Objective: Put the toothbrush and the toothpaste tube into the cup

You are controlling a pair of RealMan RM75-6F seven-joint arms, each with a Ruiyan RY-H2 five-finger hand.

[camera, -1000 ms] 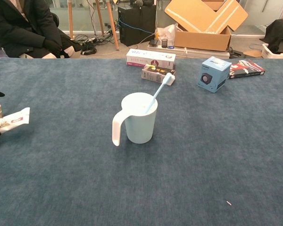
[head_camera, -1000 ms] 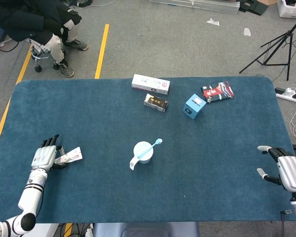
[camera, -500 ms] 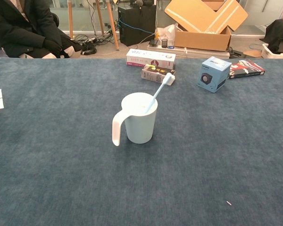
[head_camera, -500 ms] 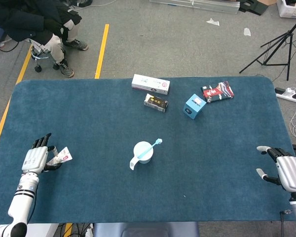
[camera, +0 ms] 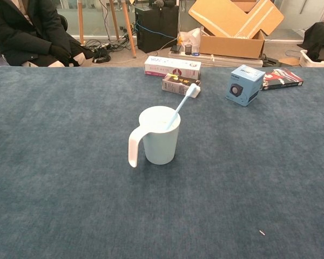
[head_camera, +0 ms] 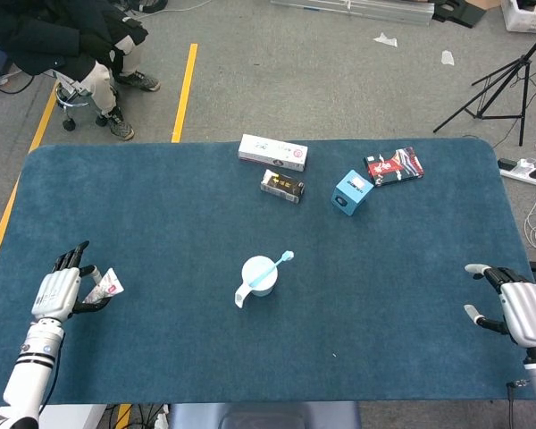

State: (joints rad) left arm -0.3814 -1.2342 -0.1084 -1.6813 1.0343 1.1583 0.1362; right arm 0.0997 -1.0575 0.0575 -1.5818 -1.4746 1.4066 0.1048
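The tube (head_camera: 104, 286) is pinched in the left hand (head_camera: 60, 292) near the table's left edge, well apart from the cup (head_camera: 258, 274). With so light a hold, it could be dropped on the way. It is small, white, red-printed. The right hand (head_camera: 518, 308) is held open, empty. The toothbrush (camera: 179, 108) is already leaned in the cup.

Worktop (camera: 70, 205): deep teal-blue felt, uniform. Cup (camera: 160, 136): pale mint-white, handle white. Toothbrush (camera: 181, 105): light blue shaft, white head. Toothpaste tube (head_camera: 105, 286): white with red print. Left hand (head_camera: 58, 290): silver-grey back, black fingers (head_camera: 68, 260). Small cube box (camera: 244, 84): sky blue, dark round mark. Long carton (camera: 172, 67): white, magenta lettering. Floor line (head_camera: 184, 91): yellow.
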